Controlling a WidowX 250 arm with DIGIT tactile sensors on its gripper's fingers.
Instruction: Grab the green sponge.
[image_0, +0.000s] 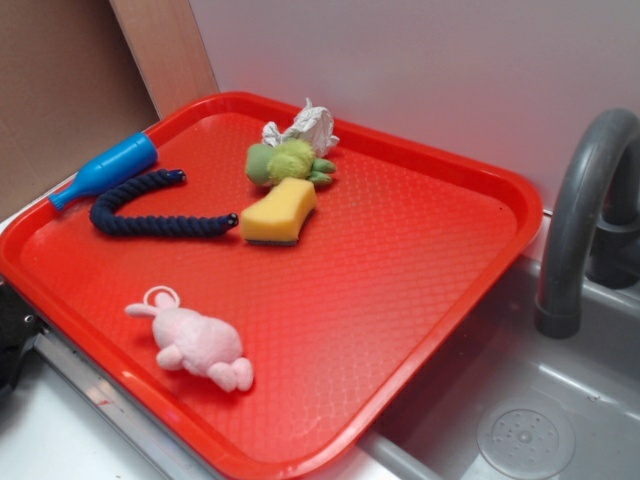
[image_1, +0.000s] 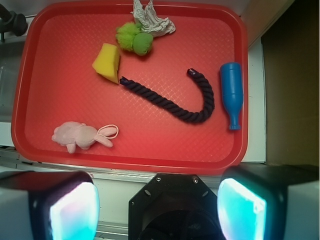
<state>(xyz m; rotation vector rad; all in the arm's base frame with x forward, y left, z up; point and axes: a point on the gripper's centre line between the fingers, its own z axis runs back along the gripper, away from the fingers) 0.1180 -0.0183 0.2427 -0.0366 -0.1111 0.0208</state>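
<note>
Right now my wrist camera looks straight down on the red tray (image_1: 150, 145), and my gripper (image_1: 157, 202) sits off its near edge with the jaws spread wide; the two glowing fingertips (image_1: 75, 210) stand far apart at the bottom corners of the view, with nothing between them.

From the tray's centre in the wrist view, the green sponge (image_1: 107, 62) lies at about eleven o'clock. I see a yellow foam block with a thin dark layer on its underside, clearest in the exterior view (image_0: 279, 212). One end of the dark blue rope (image_1: 172, 100) comes right up to the sponge's corner, touching or nearly so. The rope curls away toward three o'clock and hooks back. Beyond its far end, the blue bottle (image_1: 232, 92) lies along the tray's right rim.

Just past the sponge at twelve o'clock sits the fuzzy green plush toy (image_1: 134, 38), which looks pressed against the sponge in the exterior view. A crumpled grey cloth (image_1: 152, 20) sits behind it by the far rim. The pink plush bunny (image_1: 80, 135) lies alone at eight o'clock, well apart from the sponge.

In the exterior view, a grey faucet (image_0: 580, 200) rises over the sink (image_0: 520, 430) beside the tray.
</note>
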